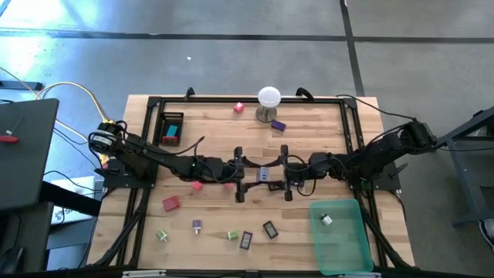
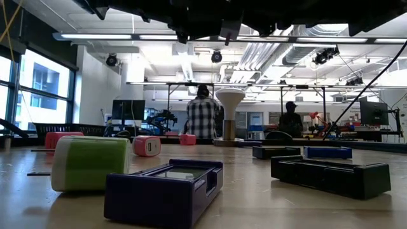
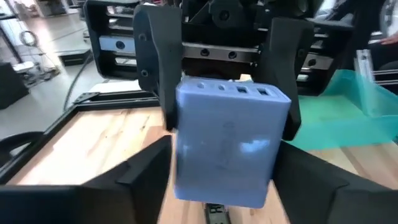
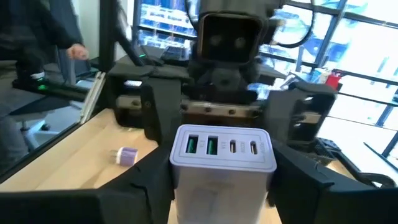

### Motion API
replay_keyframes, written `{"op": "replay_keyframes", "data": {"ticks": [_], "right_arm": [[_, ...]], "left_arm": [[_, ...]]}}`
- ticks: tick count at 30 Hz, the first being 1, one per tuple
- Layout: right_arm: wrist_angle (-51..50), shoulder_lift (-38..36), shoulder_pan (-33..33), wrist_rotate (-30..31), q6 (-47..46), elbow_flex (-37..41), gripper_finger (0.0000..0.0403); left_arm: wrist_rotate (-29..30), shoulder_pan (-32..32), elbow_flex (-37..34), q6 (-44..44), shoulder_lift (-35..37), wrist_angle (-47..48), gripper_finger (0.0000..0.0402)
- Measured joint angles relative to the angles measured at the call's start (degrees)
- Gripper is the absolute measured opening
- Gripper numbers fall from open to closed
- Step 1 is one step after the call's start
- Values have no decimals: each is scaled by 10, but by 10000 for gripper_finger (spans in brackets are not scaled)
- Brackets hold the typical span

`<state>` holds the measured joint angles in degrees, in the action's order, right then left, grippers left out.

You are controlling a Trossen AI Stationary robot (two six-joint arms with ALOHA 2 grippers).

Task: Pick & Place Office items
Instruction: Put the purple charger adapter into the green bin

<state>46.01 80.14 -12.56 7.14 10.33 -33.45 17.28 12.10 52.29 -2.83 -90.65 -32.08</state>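
Pale wood table (image 1: 309, 139), matt; translucent green plastic tray (image 1: 351, 251).

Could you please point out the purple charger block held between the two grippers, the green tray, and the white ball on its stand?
purple charger block (image 1: 264, 174): high view, its top face.
green tray (image 1: 345, 245): high view, bare floor.
white ball (image 1: 268, 96): high view, its top.

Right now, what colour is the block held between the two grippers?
Pale lavender-blue boxy charger block with ports on one end; the left wrist view shows it best.

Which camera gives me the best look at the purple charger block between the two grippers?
The right wrist view: the charger block is large in it, port face showing, between dark fingers. The left wrist view shows its plain side. The high view shows it small between both grippers. The low view does not show it.
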Motion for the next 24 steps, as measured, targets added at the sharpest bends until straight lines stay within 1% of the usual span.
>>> {"op": "replay_keyframes", "data": {"ticks": [2, 4, 8, 10, 12, 13, 15, 20, 24], "right_arm": [[-4, 0, -1, -2, 0, 0, 199], [-8, 0, -1, 6, -3, 0, 199], [-22, 0, -3, 56, -21, 0, 216], [-27, 0, -7, 71, -21, 0, 216], [-29, 0, -12, 84, -16, 0, 206], [-32, 0, -15, 98, -12, 0, 201], [-42, 0, -22, 148, 0, 1, 199], [-94, -37, -59, 279, 19, 0, 200], [-168, -83, -103, 336, 3, 1, 203]], "left_arm": [[0, 0, 0, 0, 0, 0, 285], [3, 0, 0, -1, 0, -1, 303], [10, 0, 0, -2, 0, 3, 314], [11, -1, 0, -2, 0, 7, 315], [10, 0, 0, -2, 0, 10, 316], [10, 0, 0, -2, 0, 13, 316], [8, 0, 0, 2, 0, 16, 317], [3, 1, 0, 27, 0, 43, 318], [4, 5, 0, 29, 0, 61, 318]]}}
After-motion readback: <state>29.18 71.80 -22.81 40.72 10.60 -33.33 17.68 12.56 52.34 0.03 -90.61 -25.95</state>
